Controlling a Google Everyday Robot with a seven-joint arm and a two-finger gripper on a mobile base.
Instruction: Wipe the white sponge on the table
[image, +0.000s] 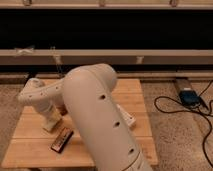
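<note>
The claw (49, 114) is down at the table's (30, 147) 9 o'clock side, on the white sponge (50, 125); its grip I cannot tell. A dark bar (61, 140) lies at the sponge's 5 o'clock.

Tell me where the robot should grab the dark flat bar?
Probably across its narrow width, near the middle, coming from above: the dark bar lies flat on the table with long thin sides free. The gripper sits low over the table, just beyond it.
</note>
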